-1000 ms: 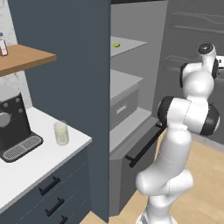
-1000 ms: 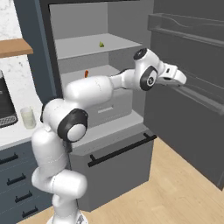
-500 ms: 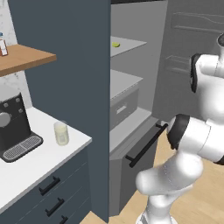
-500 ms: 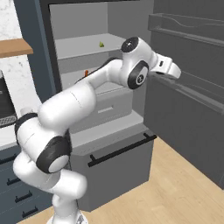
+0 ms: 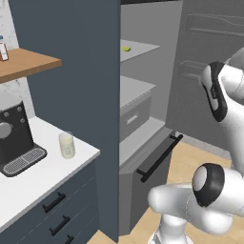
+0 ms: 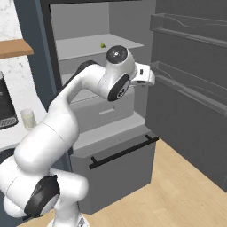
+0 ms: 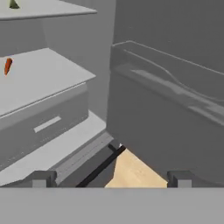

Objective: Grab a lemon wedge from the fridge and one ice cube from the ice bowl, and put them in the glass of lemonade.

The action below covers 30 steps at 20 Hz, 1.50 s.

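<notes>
The tool (image 7: pixel 109 179) hangs spread and empty before the open fridge (image 6: pixel 111 128). The lemon wedge (image 6: pixel 103 45) lies on the top shelf (image 6: pixel 84 44). The glass of lemonade (image 5: pixel 66 145) stands on the counter (image 5: pixel 43 176) beside the coffee machine (image 5: pixel 16 138).

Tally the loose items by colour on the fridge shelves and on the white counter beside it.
Yellow-green: 1, the lemon wedge on the upper fridge shelf.
Orange-red: 1, a small stick-shaped item on the shelf below.
Pale cream-yellow: 1, the glass of lemonade on the counter.
Black: 1, the coffee machine beside the glass.
Total: 4
</notes>
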Tool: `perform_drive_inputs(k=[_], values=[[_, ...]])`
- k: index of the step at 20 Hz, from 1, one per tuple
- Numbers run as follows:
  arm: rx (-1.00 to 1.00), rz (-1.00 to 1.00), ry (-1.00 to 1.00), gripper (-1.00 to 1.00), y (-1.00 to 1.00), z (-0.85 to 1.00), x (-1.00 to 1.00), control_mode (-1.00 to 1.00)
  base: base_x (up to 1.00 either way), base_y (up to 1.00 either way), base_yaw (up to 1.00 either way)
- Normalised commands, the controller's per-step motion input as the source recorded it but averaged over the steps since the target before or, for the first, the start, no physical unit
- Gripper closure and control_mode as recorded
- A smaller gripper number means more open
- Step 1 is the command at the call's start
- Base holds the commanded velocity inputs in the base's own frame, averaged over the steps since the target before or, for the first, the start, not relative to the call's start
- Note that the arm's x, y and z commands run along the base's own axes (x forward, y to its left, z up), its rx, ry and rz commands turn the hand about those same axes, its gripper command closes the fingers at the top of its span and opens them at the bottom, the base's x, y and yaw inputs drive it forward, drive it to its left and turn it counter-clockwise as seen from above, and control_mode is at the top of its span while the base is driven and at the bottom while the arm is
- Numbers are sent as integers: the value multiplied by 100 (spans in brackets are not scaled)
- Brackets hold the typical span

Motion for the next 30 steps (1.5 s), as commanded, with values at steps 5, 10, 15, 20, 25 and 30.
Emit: perform_drive_inputs(k=[5,10,15,20,25,30], values=[[0,42,27,-100,100,0,-93,-100,0,0,0],[-1,36,17,-100,100,9,-100,-100,0,0,0],[-7,19,6,-100,77,46,-100,-100,0,0,0],[-2,2,17,-100,82,7,-92,-100,0,0,0],[0,-3,7,-100,30,0,-97,-100,0,0,0],[0,-31,0,-100,-10,0,-89,-100,0,0,0]])
